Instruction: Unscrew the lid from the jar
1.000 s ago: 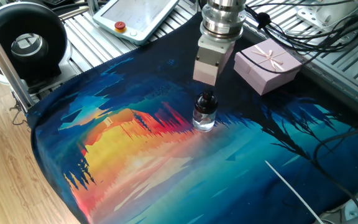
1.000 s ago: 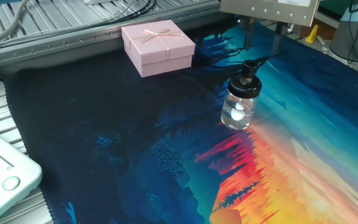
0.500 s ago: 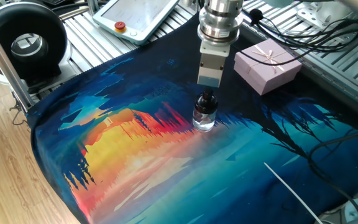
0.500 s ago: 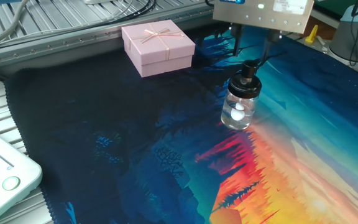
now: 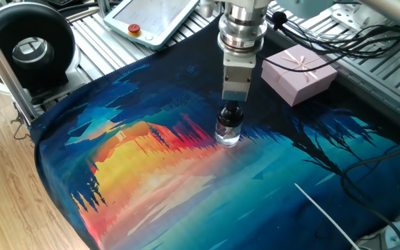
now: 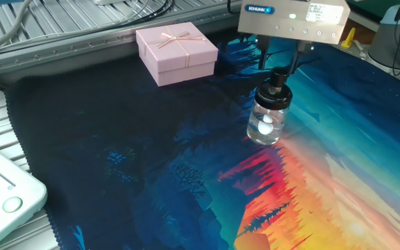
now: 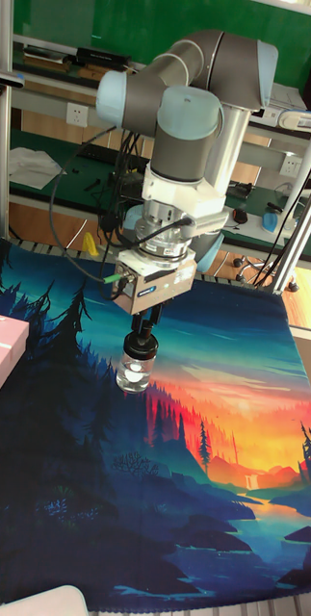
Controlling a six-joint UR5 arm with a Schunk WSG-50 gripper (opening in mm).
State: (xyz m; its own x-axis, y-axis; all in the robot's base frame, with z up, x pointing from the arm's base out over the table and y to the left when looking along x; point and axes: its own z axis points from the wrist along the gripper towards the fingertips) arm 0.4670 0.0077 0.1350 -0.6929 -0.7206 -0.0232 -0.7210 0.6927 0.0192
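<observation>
Across the counter (image 5: 54, 62) lay a painted mat (image 5: 186, 187) of sunset colours and dark trees, with green frames and cables behind in the tall fixed view. The tool (image 6: 278, 64) hung straight above the jar (image 6: 267, 119), its two thin fingers (image 6: 262, 51) pointing down either side of the black lid (image 6: 277, 83). They stood a little apart, close beside the knob; whether they pressed on it could not be told, and nothing was lifted. Compared with a second before, the tool's body had turned about its upright axis: in one fixed view its narrow face now showed, and in the other fixed view its labelled side had swung round to the camera. It also sat lower over the lid. The jar stood upright on the mat at the edge of the orange band, unmoved, a pale round thing inside it. Well apart, toward the mat's edge, a pink box (image 6: 177, 52) with a ribbon kept its place. A white pendant (image 5: 155, 19) lay beyond the mat.
</observation>
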